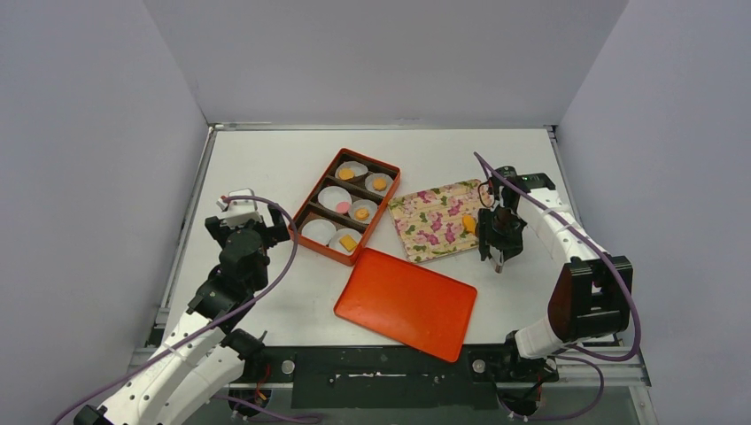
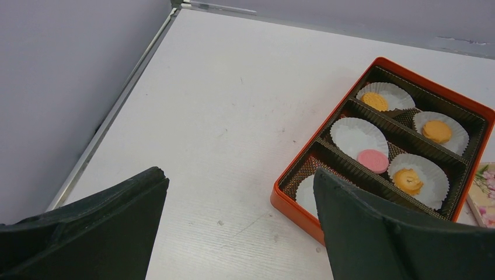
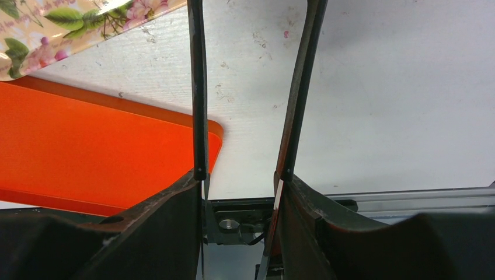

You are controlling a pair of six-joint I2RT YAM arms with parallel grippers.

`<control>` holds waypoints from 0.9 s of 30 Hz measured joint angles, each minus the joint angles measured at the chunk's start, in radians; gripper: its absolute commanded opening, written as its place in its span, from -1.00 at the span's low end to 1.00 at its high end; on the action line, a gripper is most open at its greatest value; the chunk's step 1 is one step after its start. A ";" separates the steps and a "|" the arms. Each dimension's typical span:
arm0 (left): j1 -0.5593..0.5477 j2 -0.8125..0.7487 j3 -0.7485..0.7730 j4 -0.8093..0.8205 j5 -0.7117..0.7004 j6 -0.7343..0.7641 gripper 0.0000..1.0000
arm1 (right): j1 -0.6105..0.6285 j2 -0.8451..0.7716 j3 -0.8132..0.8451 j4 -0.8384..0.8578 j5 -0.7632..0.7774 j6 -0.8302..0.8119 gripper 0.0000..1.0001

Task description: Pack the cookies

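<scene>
Several cookies sit in white paper cups inside the orange box point(image 1: 329, 251): orange ones point(image 1: 345, 173) point(image 1: 379, 182) point(image 1: 361, 213) point(image 1: 348, 242) and a pink one point(image 1: 342, 206). One more orange cookie point(image 1: 468, 223) lies on the floral tray point(image 1: 425, 221), near its right edge. My right gripper point(image 1: 498, 243) hovers just right of that cookie, shut on thin black tweezers point(image 3: 199, 87). Their blades stand apart with nothing between them, and the tips are out of frame. My left gripper point(image 2: 238, 175) is open over bare table left of the box point(image 2: 292, 198), where the pink cookie point(image 2: 372, 160) shows.
The flat orange lid point(image 1: 407, 303) lies in front of the box and tray, and its corner point(image 3: 87, 146) shows under my right wrist. Grey walls close the table on three sides. A metal rail runs along the table's left edge point(image 2: 105, 134).
</scene>
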 measured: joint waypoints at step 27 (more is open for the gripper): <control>-0.002 0.000 -0.007 0.008 0.001 0.008 0.87 | -0.011 0.039 -0.006 0.033 0.000 -0.028 -0.25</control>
